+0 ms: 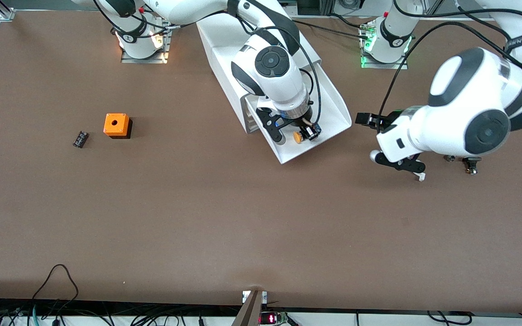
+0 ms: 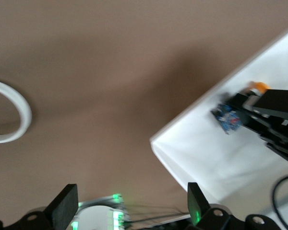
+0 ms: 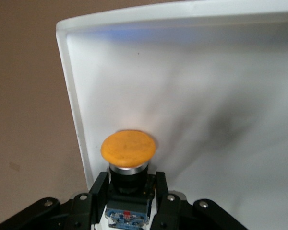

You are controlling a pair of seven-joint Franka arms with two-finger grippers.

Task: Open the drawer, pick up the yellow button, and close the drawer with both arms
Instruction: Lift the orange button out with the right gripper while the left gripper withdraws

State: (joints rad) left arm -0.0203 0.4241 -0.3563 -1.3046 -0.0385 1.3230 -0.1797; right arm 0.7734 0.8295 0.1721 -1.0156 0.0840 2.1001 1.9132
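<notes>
The drawer (image 1: pixel 333 108) stands pulled out of the white cabinet (image 1: pixel 224 40). My right gripper (image 1: pixel 295 133) is inside the drawer's open end, shut on the button (image 1: pixel 297 137). In the right wrist view the fingers (image 3: pixel 98 189) clamp the black body under the round orange cap (image 3: pixel 128 146), over the white drawer floor (image 3: pixel 206 96). My left gripper (image 1: pixel 399 164) is open and empty above the table, beside the drawer toward the left arm's end. The left wrist view shows its fingers (image 2: pixel 63 205) wide apart, the drawer's corner (image 2: pixel 216 158) and the button's cap (image 2: pixel 260 87).
An orange cube with a hole (image 1: pixel 116 125) and a small black block (image 1: pixel 80 139) lie toward the right arm's end. Small dark parts (image 1: pixel 471 164) lie under the left arm. A white ring (image 2: pixel 19 103) shows on the table in the left wrist view.
</notes>
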